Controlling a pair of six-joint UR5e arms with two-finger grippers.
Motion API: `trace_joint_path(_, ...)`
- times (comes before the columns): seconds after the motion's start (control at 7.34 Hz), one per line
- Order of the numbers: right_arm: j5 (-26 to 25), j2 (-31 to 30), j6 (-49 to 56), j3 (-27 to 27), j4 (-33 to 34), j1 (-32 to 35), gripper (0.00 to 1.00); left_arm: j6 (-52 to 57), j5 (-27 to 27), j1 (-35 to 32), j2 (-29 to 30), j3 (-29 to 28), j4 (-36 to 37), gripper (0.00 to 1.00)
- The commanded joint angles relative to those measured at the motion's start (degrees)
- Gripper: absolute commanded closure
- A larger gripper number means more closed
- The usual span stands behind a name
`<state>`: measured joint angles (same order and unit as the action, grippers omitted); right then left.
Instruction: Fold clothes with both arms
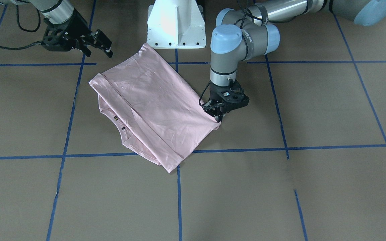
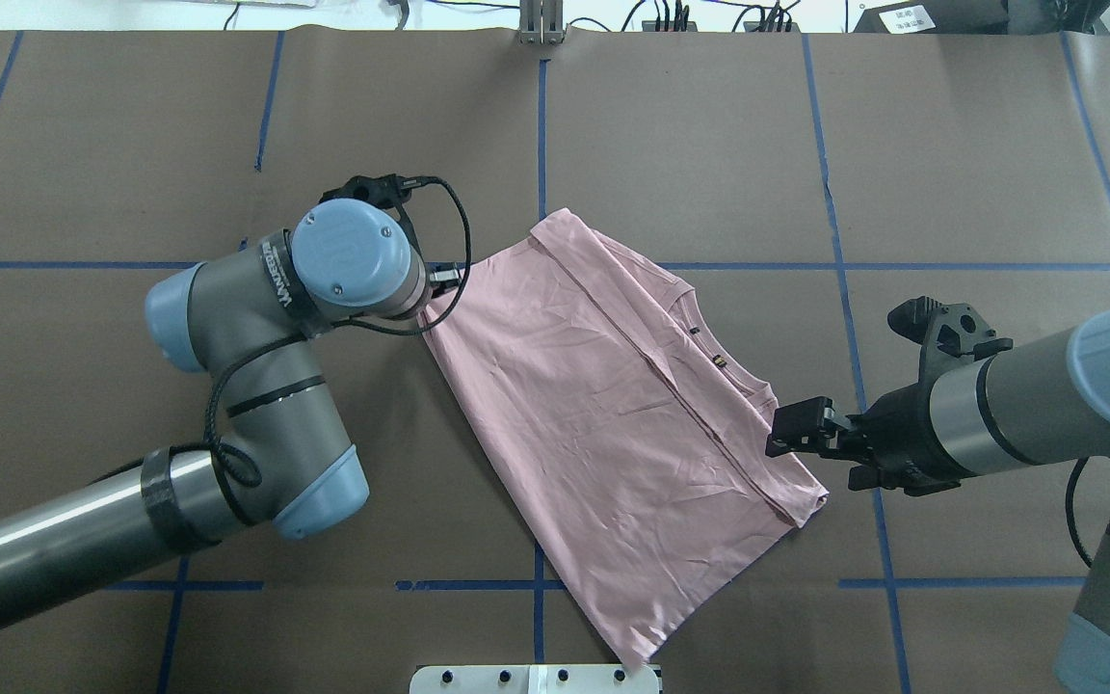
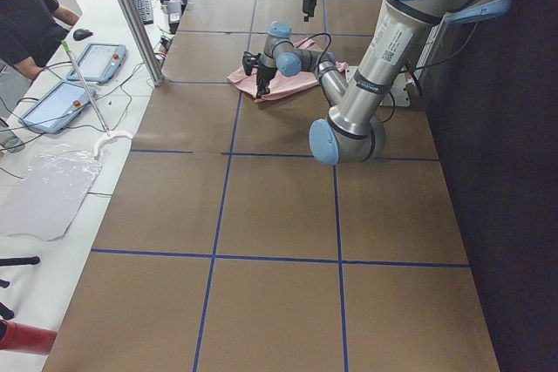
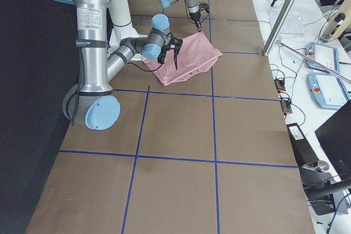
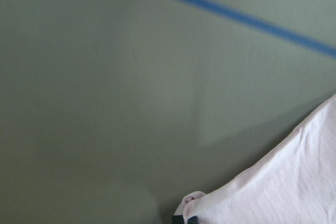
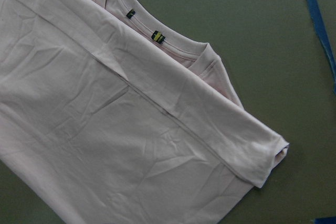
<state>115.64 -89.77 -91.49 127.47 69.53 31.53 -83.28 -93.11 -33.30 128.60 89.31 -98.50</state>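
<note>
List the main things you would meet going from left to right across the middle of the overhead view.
left arm → pink T-shirt → right arm

One camera looks down from behind the white base (image 2: 536, 680), and one looks steeply down from across the table (image 2: 83, 145), facing that base. Two more look along the table from its two ends, far off. A camera rides on the left arm (image 2: 256, 386) and on the right arm (image 2: 998, 414), very close to the pink shirt (image 2: 613, 405), which every view shows.
</note>
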Motion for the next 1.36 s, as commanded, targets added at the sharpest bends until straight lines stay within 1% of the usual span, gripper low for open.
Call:
trace_joint_path(0.0,-0.1,-0.1,0.0,0.1,0.0,1.2,0.0,6.6,0.7,-5.8,5.9,-13.4,-9.7,1.0)
trace_joint_path(0.14,-0.1,-0.1,0.0,0.1,0.0,1.5,0.0,8.0,0.8,-6.9,9.6,-19.5,-13.4,1.0)
trace_joint_path(0.27,-0.1,0.0,0.0,0.1,0.0,1.5,0.0,9.2,1.3,-7.3,12.9,-24.1,-16.0,1.0)
trace_joint_path(0.41,-0.1,0.0,0.0,0.1,0.0,1.5,0.0,9.2,3.7,-7.3,15.7,-29.6,-20.6,1.0)
trace_joint_path(0.54,-0.2,0.0,0.0,0.2,0.0,1.5,0.0,9.8,4.1,-7.2,18.2,-36.1,-26.2,1.0)
trace_joint_path(0.68,-0.2,0.1,0.0,0.2,0.0,1.7,0.0,10.2,4.2,-7.2,18.9,-37.7,-28.9,1.0)
trace_joint_path(0.82,-0.2,0.5,0.0,0.2,0.0,1.8,0.0,10.3,6.0,-7.2,19.0,-37.9,-29.0,1.0)
trace_joint_path(0.95,-0.2,0.6,0.0,0.2,0.0,1.9,0.0,10.3,6.5,-7.2,19.0,-38.8,-29.3,1.0)
trace_joint_path(1.09,-0.2,0.6,0.0,0.1,0.0,2.0,0.0,10.9,6.6,-7.3,18.9,-39.0,-29.4,0.38)
trace_joint_path(1.23,-0.3,1.0,0.0,0.1,0.0,2.5,0.0,10.8,6.0,-8.1,19.1,-37.5,-31.1,0.0)
